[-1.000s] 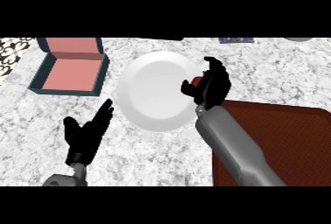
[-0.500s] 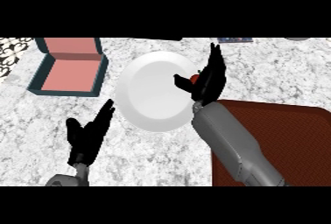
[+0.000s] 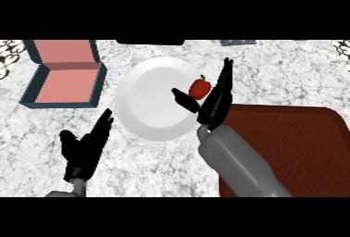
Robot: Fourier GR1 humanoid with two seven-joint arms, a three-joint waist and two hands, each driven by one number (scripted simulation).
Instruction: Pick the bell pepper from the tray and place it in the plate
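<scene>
Risk we see: bell pepper (image 3: 199,87) near plate (image 3: 147,109) rim, right hand (image 3: 213,102) spread open, empty, could knock it off.

The bare counter (image 3: 137,162) between the two arms is free for passing. On the far left the open box (image 3: 65,74) blocks the way. The white plate (image 3: 153,99) fills the middle, with the bell pepper (image 3: 199,88) on its right part. The right hand (image 3: 215,99) with straight fingers stands beside it. The brown tray (image 3: 294,134) takes the right side.
</scene>
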